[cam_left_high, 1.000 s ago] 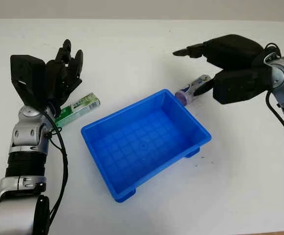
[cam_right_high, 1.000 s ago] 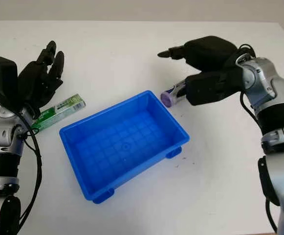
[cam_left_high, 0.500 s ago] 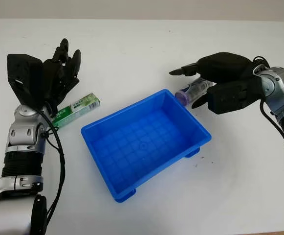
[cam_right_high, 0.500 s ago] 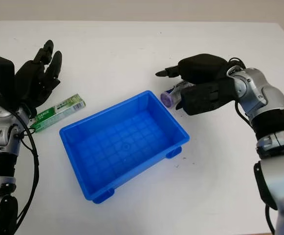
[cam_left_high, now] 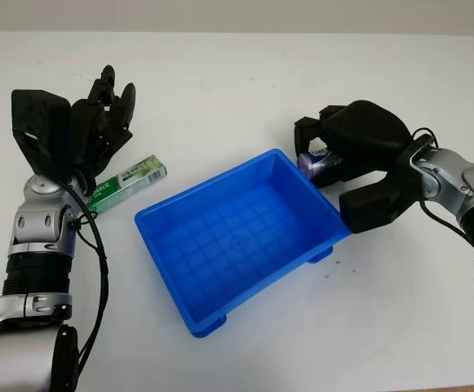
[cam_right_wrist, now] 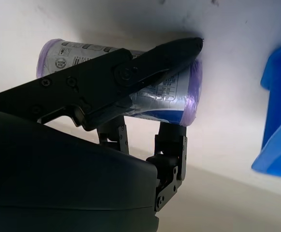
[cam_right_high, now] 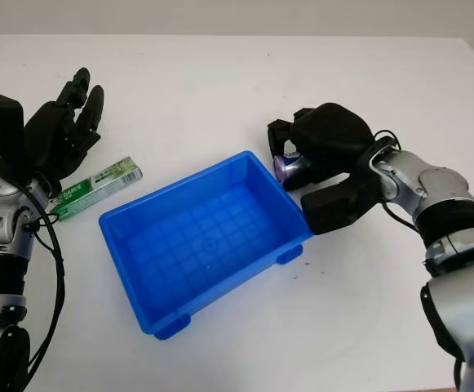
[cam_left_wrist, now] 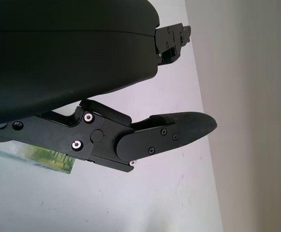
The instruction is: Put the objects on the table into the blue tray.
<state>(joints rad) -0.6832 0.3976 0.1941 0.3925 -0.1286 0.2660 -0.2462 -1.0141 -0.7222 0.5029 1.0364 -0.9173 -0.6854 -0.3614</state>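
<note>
Right hand (cam_left_high: 359, 151) now closed over purple tube (cam_right_wrist: 130, 96).

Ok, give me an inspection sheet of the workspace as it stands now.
Surface: white table, bare around the tray.
Job's things: blue tray at centre, nothing in it; purple-capped roll beside the tray's far right corner; green packet flat on the table, left of the tray.
Clutter: nothing seen.
Hands: right hand closed around the roll; left hand open, raised by the green packet, holding nothing.
Cables: black cables along both forearms.
Surroundings: nothing seen.
</note>
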